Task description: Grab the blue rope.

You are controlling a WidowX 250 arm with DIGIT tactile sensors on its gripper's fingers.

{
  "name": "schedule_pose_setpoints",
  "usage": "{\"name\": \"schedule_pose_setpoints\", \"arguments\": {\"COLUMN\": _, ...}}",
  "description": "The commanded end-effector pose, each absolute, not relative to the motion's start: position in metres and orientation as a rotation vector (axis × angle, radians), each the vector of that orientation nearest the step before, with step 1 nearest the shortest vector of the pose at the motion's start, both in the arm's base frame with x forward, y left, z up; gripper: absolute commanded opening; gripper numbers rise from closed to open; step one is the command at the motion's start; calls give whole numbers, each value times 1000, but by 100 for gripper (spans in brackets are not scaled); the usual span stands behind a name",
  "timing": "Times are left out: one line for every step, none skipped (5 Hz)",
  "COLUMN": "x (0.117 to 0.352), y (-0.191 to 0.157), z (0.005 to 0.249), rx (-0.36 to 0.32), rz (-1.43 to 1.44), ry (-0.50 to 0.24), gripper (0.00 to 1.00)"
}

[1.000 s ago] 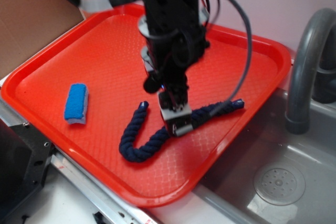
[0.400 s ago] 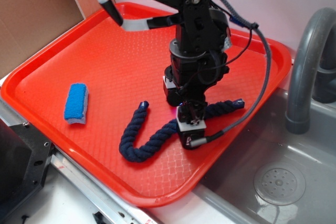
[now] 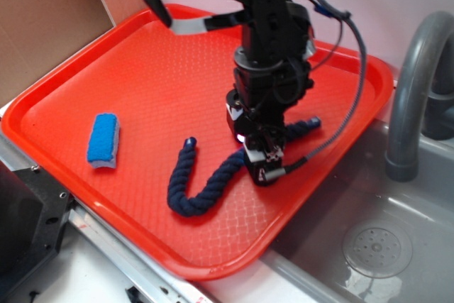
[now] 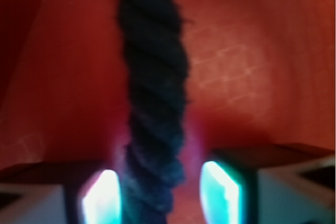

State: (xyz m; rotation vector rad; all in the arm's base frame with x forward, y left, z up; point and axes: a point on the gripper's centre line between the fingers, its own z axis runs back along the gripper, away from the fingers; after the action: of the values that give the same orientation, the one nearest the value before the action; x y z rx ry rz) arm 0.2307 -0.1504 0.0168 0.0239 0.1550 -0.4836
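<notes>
Nothing held yet: the thick dark navy twisted cotton rope (image 3: 206,188) runs between the two fingers of the black robot gripper (image 3: 264,157), and in the wrist view the rope (image 4: 152,103) fills most of the gap, with one glowing pad (image 4: 219,187) just beside it on either side.
Gripper state: the fingers are still closing around the rope's middle stretch, and the blurred wrist view leaves a thin bright sliver at each pad, so the rope is not yet gripped.
Rope position: it lies on the orange-red plastic tray (image 3: 78,90), curved like a hook, one end pointing up near the tray's centre, the bend toward the near rim, the other end reaching out behind the gripper toward the sink side.
Risk of slipping: the rope is soft and round, so a light pinch could let it roll or slide out as the arm rises.
Risk of drag: both free lengths rest on the textured tray and may catch or swing, tugging the part between the fingers sideways.
Risk of cable snag: the grey cable (image 3: 333,125) looping beside the wrist hangs near the rope's far end.
Nearby, small bright blue rectangular sponge (image 3: 103,140): well apart to the left, not in the way.
Nearby, grey curved faucet (image 3: 415,76) and steel sink (image 3: 383,246): beside the tray's right edge, a hazard only if the rope swings that way.
Obstruction: nothing lies on the rope itself.
</notes>
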Motion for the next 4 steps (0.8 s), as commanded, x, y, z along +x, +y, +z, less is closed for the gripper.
{"name": "schedule_pose_setpoints", "arguments": {"x": 223, "y": -142, "z": 29, "rx": 55, "rz": -424, "ry": 85, "gripper": 0}}
{"name": "schedule_pose_setpoints", "arguments": {"x": 224, "y": -116, "z": 74, "rx": 68, "rz": -297, "ry": 37, "gripper": 0}}
{"name": "schedule_pose_setpoints", "arguments": {"x": 221, "y": -90, "z": 117, "rx": 69, "rz": -187, "ry": -11, "gripper": 0}}
{"name": "schedule_pose_setpoints", "arguments": {"x": 212, "y": -59, "z": 165, "rx": 95, "rz": -73, "ry": -89, "gripper": 0}}
